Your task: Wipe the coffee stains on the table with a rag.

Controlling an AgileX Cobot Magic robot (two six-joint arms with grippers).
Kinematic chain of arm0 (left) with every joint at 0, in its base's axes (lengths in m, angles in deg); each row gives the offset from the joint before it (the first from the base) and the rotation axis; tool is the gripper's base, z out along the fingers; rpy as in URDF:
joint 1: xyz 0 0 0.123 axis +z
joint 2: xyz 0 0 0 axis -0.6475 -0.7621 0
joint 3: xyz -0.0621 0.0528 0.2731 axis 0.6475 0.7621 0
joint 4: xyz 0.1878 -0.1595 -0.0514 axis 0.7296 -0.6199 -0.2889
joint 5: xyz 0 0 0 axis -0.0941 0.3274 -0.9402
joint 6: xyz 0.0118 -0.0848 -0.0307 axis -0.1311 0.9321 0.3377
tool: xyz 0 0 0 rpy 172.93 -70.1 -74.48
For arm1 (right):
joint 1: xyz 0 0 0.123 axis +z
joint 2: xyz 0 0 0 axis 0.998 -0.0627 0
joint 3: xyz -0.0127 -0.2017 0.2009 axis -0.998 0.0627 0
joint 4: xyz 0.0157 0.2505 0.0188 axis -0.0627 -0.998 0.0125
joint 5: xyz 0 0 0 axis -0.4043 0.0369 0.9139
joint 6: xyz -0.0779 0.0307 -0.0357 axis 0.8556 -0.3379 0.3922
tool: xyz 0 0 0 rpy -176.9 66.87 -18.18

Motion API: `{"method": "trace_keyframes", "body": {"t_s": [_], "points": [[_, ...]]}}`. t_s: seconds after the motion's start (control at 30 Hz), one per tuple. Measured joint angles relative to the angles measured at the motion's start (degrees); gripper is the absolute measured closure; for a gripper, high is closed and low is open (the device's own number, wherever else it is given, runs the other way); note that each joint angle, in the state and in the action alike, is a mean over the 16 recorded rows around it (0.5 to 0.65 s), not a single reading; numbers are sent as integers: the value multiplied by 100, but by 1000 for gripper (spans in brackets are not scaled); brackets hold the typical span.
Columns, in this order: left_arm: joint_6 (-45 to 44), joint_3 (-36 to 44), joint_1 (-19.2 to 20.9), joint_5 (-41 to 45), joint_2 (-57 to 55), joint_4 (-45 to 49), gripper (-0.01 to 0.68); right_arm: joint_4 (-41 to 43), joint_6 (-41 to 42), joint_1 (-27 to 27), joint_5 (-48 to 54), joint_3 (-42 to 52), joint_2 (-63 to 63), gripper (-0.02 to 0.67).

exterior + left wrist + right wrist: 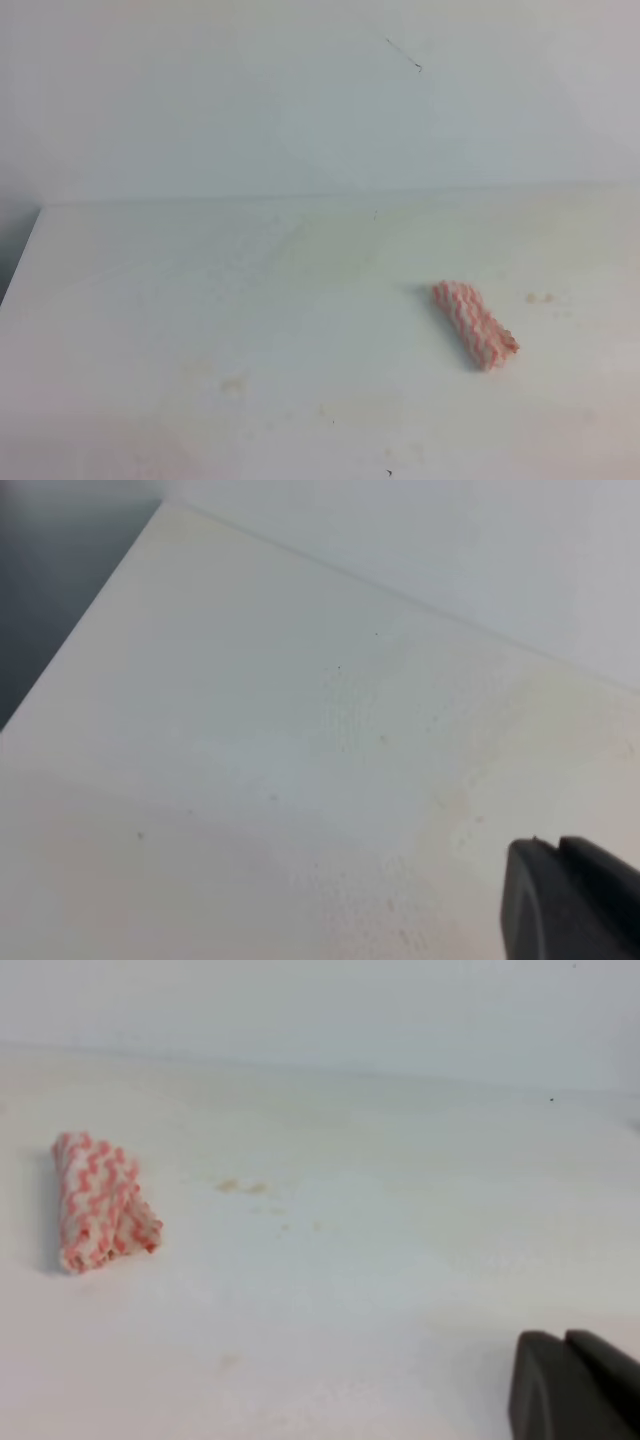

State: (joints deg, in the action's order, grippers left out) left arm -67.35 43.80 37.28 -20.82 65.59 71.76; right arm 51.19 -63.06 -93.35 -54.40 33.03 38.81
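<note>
One table (200, 330): you have a single white top filling the overhead view, matt, with faint yellowish patches across the middle and front. Its back edge meets a plain white wall (300, 90), and its left edge drops off to a dark gap.

One rag (474, 323): you will find a single pink-and-white striped cloth, rolled or folded into a short bundle, lying flat on the table to the right of centre, set at a slant with one end toward the back and the other toward the front right. Nothing touches it.

Coffee stains (540, 297): you can count two small tan spots side by side, just beside the rag on its right, apart from it. In the right wrist view the same pair (242, 1187) sits right of the rag (100, 1200), with a few paler specks nearby.

Two grippers: your right gripper (572, 1385) shows as dark fingertips pressed together, closed on nothing, well apart from the rag. Your left gripper (570, 895) shows its dark tips close together over bare table; whether it is fully closed you cannot tell.
</note>
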Motion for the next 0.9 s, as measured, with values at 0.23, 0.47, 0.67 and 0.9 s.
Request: {"method": "trace_keyframes", "body": {"t_s": [0.23,0.47,0.67,0.9], "points": [[-3,0,0,0,0,0,675,0,4,0,0,0,0,653],[-7,0,0,0,0,0,675,0,4,0,0,0,0,653],[-11,0,0,0,0,0,675,0,4,0,0,0,0,653],[-11,0,0,0,0,0,675,0,4,0,0,0,0,653]]}}
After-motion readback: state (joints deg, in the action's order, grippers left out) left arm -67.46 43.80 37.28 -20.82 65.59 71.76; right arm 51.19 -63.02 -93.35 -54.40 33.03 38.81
